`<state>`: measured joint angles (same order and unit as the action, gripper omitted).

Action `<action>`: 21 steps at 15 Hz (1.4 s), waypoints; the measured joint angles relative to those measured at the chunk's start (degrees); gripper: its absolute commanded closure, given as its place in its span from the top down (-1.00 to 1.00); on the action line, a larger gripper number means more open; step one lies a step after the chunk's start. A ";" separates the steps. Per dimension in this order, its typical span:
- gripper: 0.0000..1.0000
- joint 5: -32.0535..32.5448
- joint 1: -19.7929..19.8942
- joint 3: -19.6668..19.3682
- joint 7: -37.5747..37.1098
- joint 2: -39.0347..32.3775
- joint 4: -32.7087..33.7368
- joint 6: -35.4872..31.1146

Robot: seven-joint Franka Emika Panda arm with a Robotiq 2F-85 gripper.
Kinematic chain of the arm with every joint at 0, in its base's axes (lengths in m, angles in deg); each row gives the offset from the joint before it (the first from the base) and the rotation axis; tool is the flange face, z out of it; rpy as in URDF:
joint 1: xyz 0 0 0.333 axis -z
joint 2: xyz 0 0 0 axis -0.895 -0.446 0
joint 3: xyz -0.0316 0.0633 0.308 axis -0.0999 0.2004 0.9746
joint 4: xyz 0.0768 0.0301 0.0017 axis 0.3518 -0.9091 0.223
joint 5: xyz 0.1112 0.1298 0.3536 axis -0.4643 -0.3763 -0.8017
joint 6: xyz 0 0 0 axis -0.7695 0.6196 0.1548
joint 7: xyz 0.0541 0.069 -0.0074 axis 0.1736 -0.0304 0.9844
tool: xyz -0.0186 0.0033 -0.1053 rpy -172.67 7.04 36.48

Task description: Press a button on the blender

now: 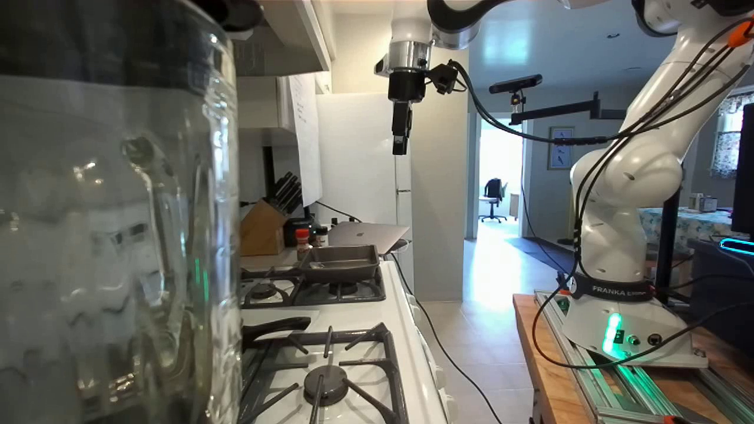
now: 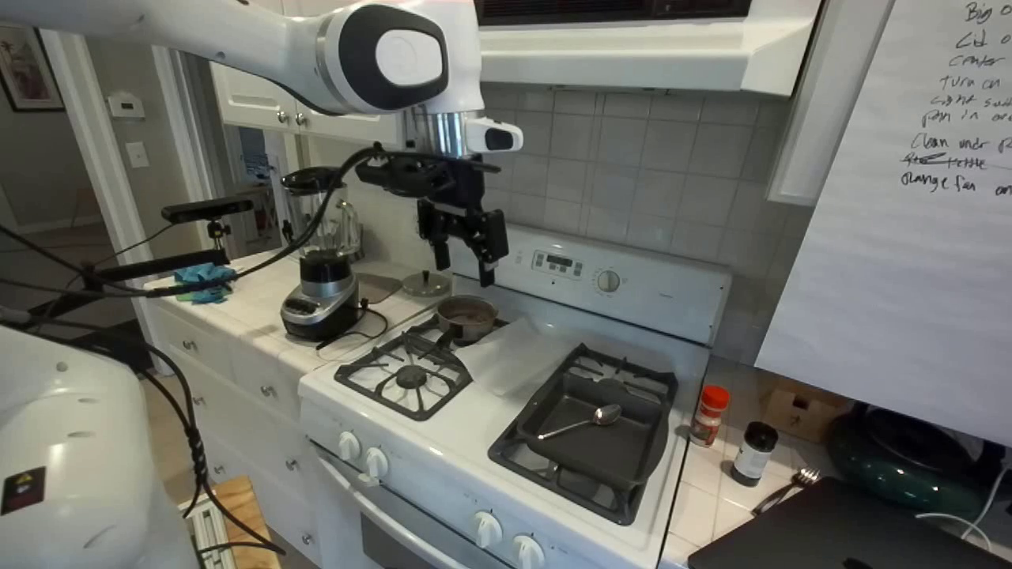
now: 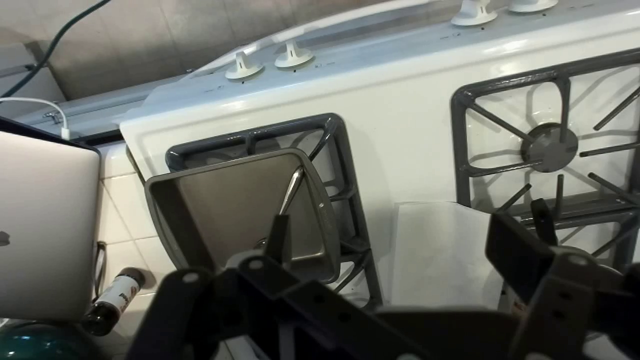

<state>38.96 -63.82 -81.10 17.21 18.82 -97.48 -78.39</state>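
The gripper (image 2: 465,265) hung above the stove (image 2: 466,428), its fingers (image 2: 495,234) spread wide; the blender (image 2: 323,273) stood upright on the tiled worktop (image 2: 253,316) beside the stove; a spoon (image 2: 605,416) lay in a rectangular pan (image 2: 609,448).

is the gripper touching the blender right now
Apart: in an exterior view, a strip of wall shows plainly between the open gripper and the blender, which stands on the counter.

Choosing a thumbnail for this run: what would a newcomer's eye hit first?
Likely the blender's clear jar, filling the left of an exterior view. Next, the white arm in both exterior views, its fingers hanging open above the stove. Then the dark pan on that stove, a spoon lying in it.
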 measured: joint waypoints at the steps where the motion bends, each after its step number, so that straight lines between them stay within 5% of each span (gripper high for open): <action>1: 1.00 0.00 0.00 0.00 0.00 0.00 0.00 0.00; 9: 1.00 -0.15 -2.32 1.27 0.01 0.71 -0.65 0.17; 21: 1.00 -6.53 -17.69 16.04 -8.21 8.96 -9.56 -3.62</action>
<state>32.44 -81.51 -65.05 9.00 27.78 -107.04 -82.00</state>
